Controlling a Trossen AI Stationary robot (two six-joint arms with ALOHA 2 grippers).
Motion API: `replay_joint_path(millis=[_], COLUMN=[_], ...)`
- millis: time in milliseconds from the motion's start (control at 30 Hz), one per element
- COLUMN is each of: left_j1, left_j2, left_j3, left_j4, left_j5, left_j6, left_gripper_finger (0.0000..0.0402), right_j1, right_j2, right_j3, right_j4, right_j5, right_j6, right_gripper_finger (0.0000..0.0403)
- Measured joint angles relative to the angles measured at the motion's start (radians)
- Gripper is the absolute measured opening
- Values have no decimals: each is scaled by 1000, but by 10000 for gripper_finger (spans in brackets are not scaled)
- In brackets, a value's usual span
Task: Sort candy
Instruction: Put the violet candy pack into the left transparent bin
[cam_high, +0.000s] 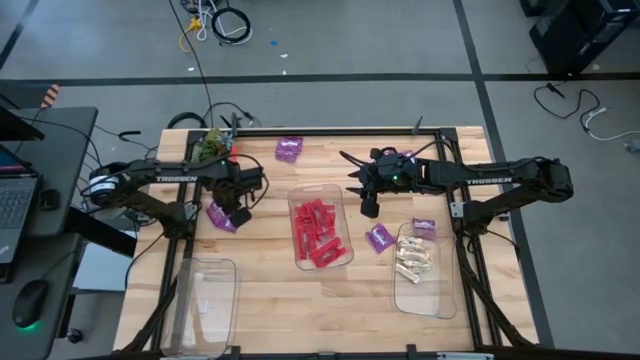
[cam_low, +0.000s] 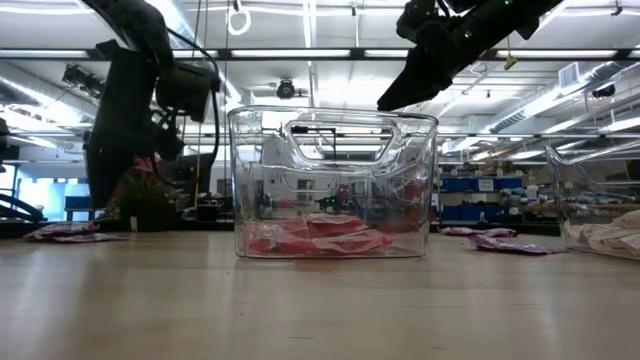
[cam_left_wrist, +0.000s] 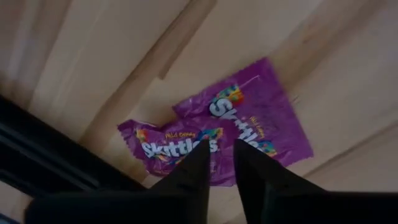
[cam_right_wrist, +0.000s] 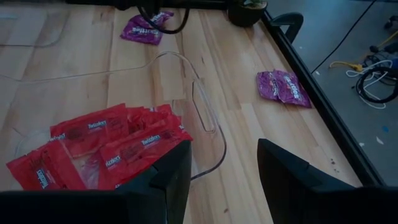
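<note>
The left claw, fingers slightly apart and gripping nothing, hangs over two purple packets, left of the middle bin; the right claw stands open above it.

From overhead I look straight down on the whole table and both arms. My low camera sits at tabletop height, close to the middle clear bin — it faces level across the wood into the room behind. The left wrist camera points steeply down, very near two purple packets. The right wrist camera looks across the table, sharing that middle bin of red packets with both fixed views.
</note>
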Motion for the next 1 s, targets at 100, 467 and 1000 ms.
replay_joint_path(millis=[100,467,1000], left_j1=[14,67,65], left_j2=[0,9,11], left_j3=[-25,-153,-132], left_j4=[8,77,109], left_j5=[0,-11,-13], left_j6=[-5,-41,-54], left_gripper_finger=[99,169,8], right_j1=[0,0,0], right_j2=[0,0,0], right_j3=[0,0,0], right_j4=[0,2,7], right_j5=[0,0,0], right_j6=[0,-3,-4], right_gripper_finger=[169,169,169])
